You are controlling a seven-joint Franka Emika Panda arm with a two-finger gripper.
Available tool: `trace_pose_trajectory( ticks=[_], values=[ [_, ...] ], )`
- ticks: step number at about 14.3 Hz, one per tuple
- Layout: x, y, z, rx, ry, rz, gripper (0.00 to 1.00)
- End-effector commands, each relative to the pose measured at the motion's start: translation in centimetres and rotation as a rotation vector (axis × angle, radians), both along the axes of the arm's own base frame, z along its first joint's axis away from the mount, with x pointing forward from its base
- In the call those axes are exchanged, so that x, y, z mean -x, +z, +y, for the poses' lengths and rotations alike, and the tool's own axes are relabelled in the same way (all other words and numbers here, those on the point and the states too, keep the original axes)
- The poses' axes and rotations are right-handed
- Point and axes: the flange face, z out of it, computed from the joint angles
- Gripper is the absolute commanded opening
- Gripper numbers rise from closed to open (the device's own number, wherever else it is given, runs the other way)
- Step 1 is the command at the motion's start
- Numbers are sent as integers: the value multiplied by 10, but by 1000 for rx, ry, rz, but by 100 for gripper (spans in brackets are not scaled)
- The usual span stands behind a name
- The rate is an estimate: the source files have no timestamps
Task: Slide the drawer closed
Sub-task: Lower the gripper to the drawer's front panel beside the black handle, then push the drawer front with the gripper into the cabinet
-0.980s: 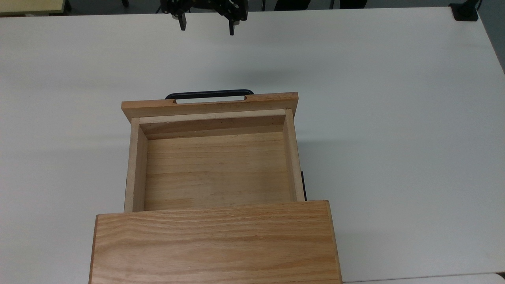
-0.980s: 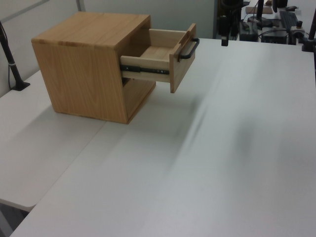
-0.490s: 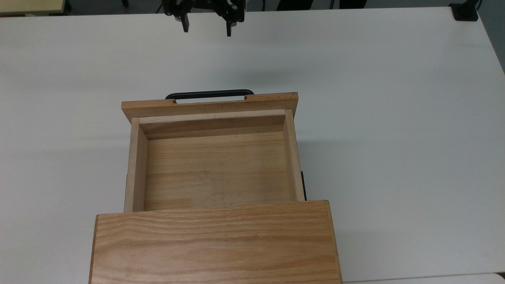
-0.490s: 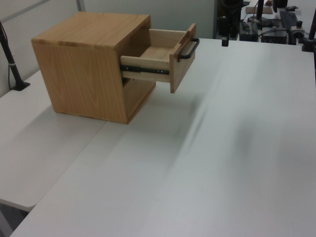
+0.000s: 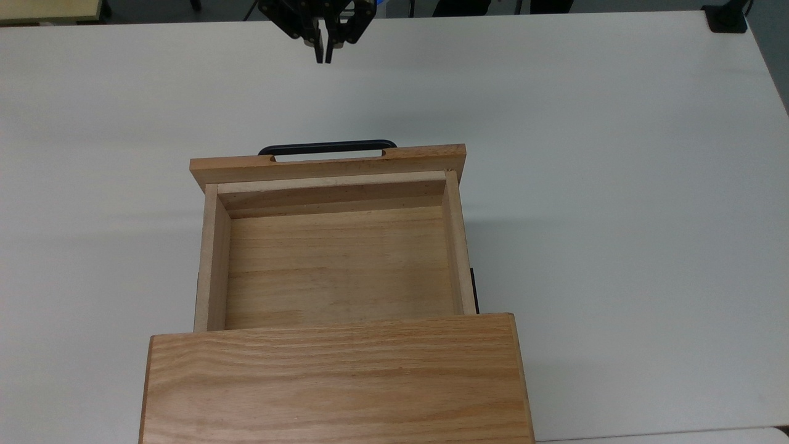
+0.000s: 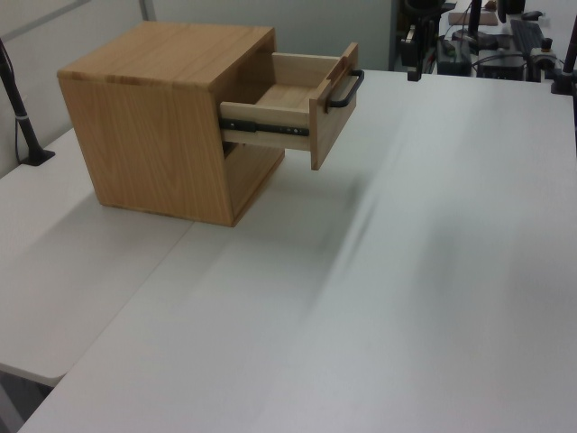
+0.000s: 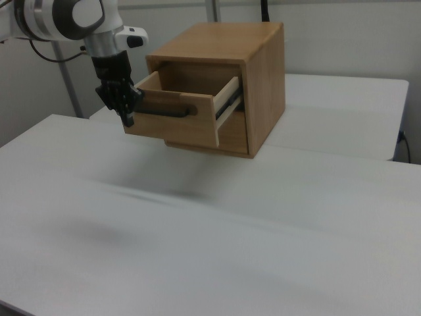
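Sticking far out of its wooden box, the drawer is empty, so it should slide easily on its side rails. Push flat on the stiff front board, near the black handle (no grabbing needed). The gripper hangs well apart, fingers pinched together, holding nothing.
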Motion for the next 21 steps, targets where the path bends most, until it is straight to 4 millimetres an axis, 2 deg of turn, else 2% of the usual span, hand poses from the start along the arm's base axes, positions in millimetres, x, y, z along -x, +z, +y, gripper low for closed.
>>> trace_pose_trajectory(
  ticks=[1,6,10,15,18,21],
  values=[
    [-12,-8,-3,-4,103,-37,0],
    [-33,-42,-2,4,129,-13,0],
    [-59,-67,2,5,134,-71,0],
    [-95,-75,7,2,125,-157,0],
    [-123,-79,8,-1,108,-268,0],
    [-141,-78,10,-6,73,-393,0]
  ],
)
